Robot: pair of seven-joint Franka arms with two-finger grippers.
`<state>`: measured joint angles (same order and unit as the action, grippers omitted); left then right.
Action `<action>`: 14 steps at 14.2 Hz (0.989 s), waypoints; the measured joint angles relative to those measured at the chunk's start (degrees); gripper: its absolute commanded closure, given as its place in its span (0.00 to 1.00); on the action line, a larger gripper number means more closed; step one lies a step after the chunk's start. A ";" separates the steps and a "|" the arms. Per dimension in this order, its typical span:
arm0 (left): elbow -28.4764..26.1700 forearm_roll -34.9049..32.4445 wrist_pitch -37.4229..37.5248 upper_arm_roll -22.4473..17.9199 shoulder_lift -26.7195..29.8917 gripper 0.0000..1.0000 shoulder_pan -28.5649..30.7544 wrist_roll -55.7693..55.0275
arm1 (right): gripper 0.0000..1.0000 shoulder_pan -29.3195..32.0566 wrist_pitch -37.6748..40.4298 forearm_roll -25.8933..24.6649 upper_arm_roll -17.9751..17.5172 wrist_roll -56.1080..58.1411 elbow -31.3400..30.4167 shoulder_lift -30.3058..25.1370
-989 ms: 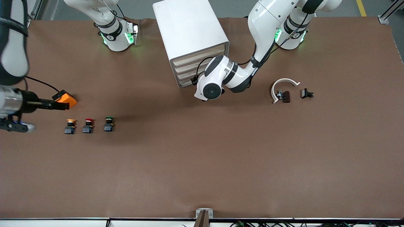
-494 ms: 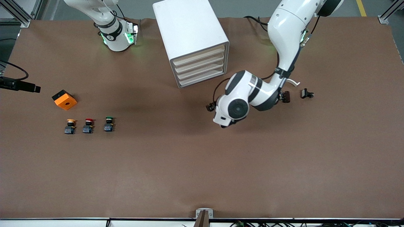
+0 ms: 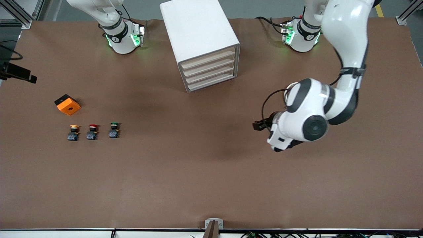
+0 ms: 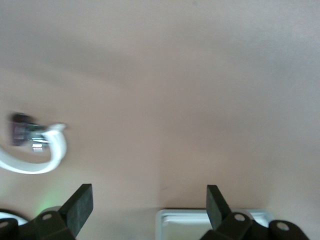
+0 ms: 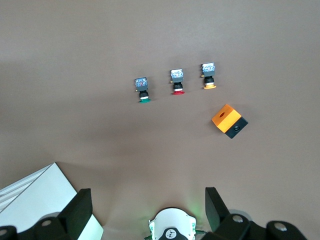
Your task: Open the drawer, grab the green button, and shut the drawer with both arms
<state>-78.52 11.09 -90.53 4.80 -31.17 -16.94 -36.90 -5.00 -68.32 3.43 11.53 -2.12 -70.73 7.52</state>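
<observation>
The left arm (image 3: 307, 122) is swinging away from the closed drawer cabinet (image 3: 201, 43) toward the frame's right, its left tool (image 4: 147, 200) open and empty; the right tool (image 5: 147, 205), also open, is retreating high over the counter (image 3: 198, 172), leaving the green button (image 3: 114, 129) untouched.

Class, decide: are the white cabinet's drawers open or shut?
Shut: all four drawer fronts of the white cabinet sit flush in its frame; none is pulled out.
</observation>
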 measured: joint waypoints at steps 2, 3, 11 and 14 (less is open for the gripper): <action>-0.01 -3.40 2.65 0.00 2.96 0.00 0.79 2.18 | 0.00 -0.69 0.00 -0.13 -0.05 0.00 -1.40 -1.36; -0.02 -4.21 3.61 -0.01 4.14 0.00 1.44 3.65 | 0.00 -0.78 0.00 -0.13 -0.06 0.00 -1.84 -1.43; -4.52 -5.25 11.13 0.17 18.74 0.00 14.52 22.78 | 0.00 3.18 -1.43 -0.43 -4.96 -0.01 -2.63 -2.27; -12.74 -7.47 10.63 0.19 27.17 0.00 15.94 25.65 | 0.00 3.60 -1.43 -0.43 -5.20 -0.02 -2.89 -2.68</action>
<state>-91.26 3.62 -79.91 4.98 -4.01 -1.00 -11.25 -1.41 -69.75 3.01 6.33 -2.13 -73.62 4.84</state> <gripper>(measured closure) 0.000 0.000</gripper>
